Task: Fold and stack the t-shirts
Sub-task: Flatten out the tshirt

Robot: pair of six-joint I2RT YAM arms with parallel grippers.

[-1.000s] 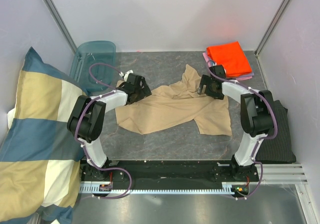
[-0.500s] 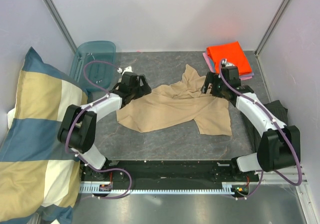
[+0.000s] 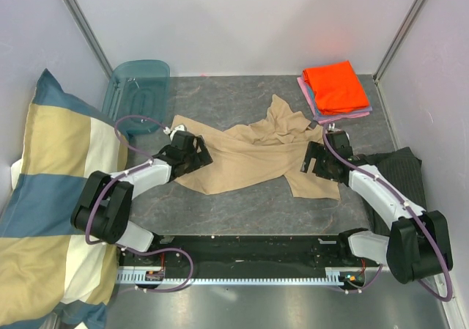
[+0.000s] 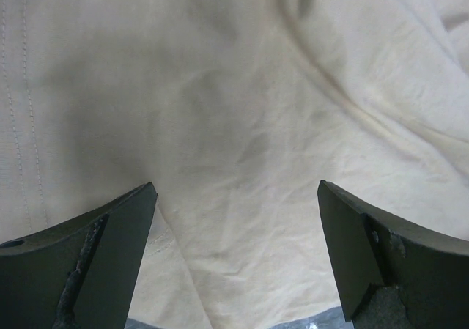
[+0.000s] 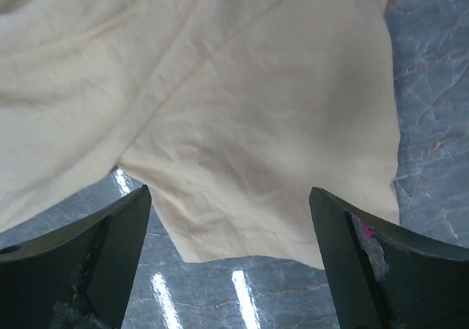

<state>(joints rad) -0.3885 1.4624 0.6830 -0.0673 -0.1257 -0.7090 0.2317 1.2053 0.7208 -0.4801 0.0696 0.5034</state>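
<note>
Lying crumpled, tan t-shirt (image 3: 256, 157) unfolded.

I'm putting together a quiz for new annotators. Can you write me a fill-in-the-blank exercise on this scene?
1. The top folded shirt in the far right corner is bright ____.
2. The left gripper and right gripper are over the tan t-shirt with jaws ____.
3. The checked pillow sits on the ____ side of the table.

Missing words: orange; open; left.
</note>
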